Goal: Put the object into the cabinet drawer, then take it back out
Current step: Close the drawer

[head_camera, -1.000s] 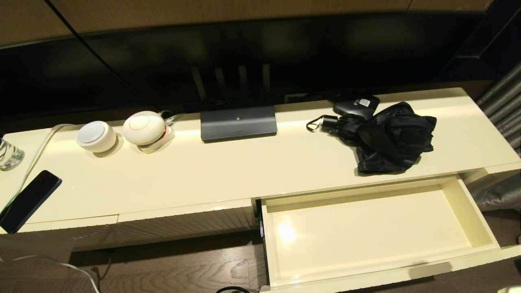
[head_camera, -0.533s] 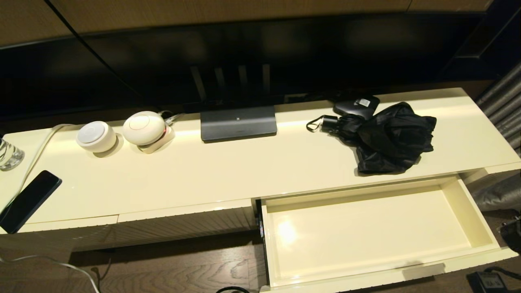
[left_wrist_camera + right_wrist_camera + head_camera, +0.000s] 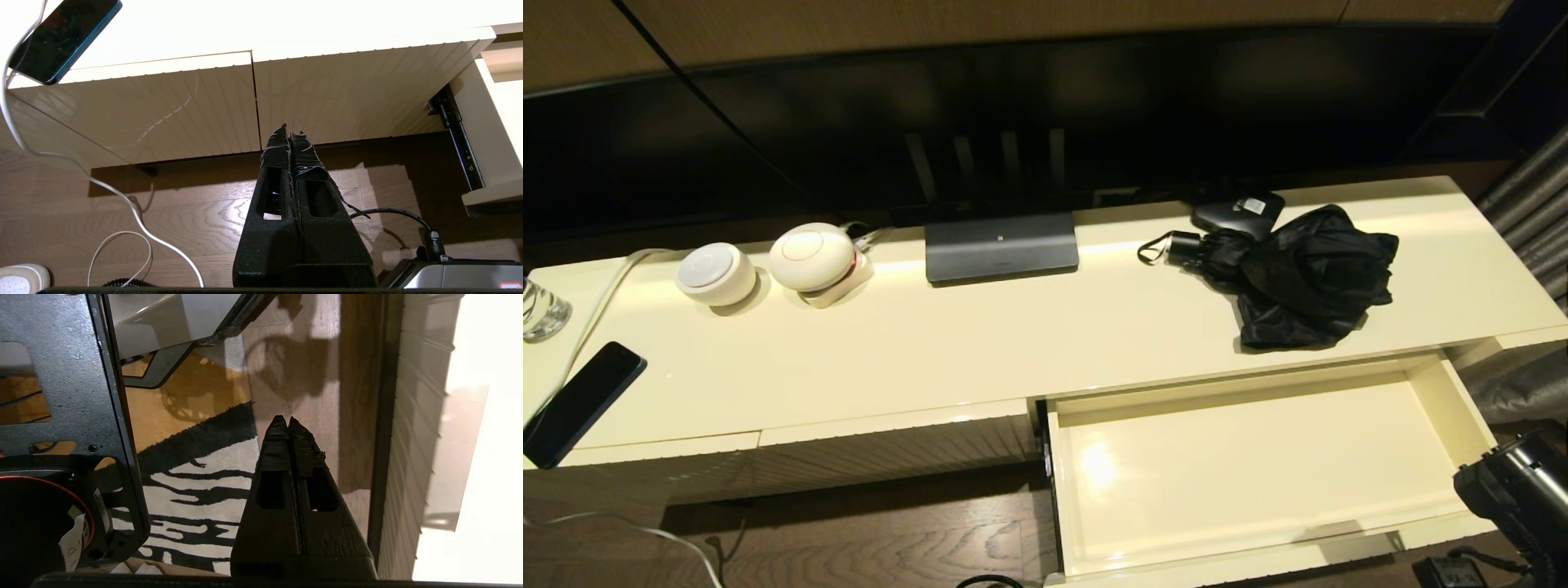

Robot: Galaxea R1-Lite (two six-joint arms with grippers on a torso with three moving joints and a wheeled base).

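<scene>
Head view: umbrella (image 3: pixel 1298 278) on cabinet top (image 3: pixel 980 343) behind open empty drawer (image 3: pixel 1454 400); right gripper (image 3: pixel 289 424) clenched empty, low by drawer's front, well apart.

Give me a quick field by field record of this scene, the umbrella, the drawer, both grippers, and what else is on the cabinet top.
umbrella: lying on the cabinet top, behind the drawer, not held
drawer: pulled open, nothing inside
right gripper: shut, empty, beside the drawer's ribbed front, over the floor
left gripper: shut, empty, low before the closed front panels
small black box: behind the umbrella, touching it
phone: at the top's left end
white round devices: two, left of the dark stand
task stage: umbrella not yet in the drawer
</scene>
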